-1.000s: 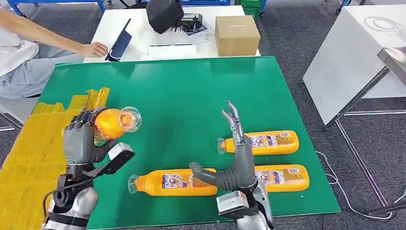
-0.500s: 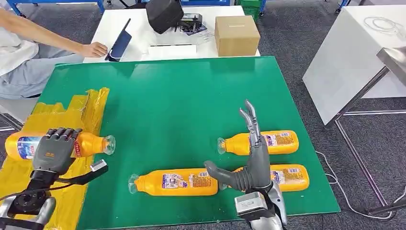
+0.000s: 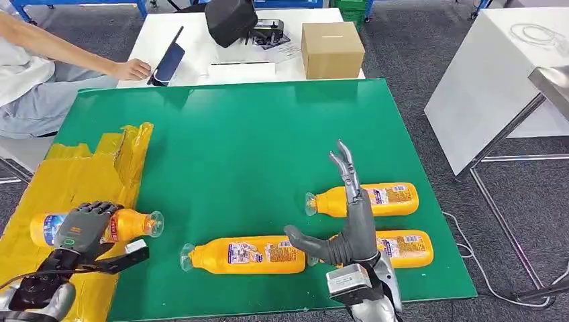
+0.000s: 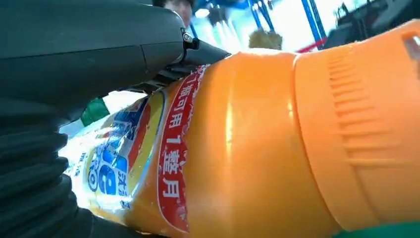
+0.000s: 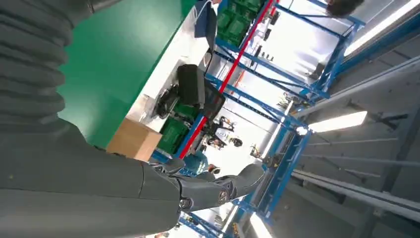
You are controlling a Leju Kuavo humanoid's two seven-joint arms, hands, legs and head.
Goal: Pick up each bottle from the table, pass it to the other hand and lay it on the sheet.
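Observation:
My left hand grips an orange bottle that lies sideways on the yellow sheet, its cap end reaching over the green mat. The left wrist view shows that bottle close up under my fingers. My right hand is open, fingers stretched upward, above three more orange bottles lying on the mat: one at the front middle, one behind it to the right, one at the front right. The right wrist view shows my right hand holding nothing.
A white table behind the mat carries a cardboard box, a black bag and papers. A person sits at the far left with a hand on that table. Another white table stands to the right.
My left hand swung the bottle from over the mat out to the left and lowered it onto the yellow sheet. My right hand shifted slightly right and stayed open.

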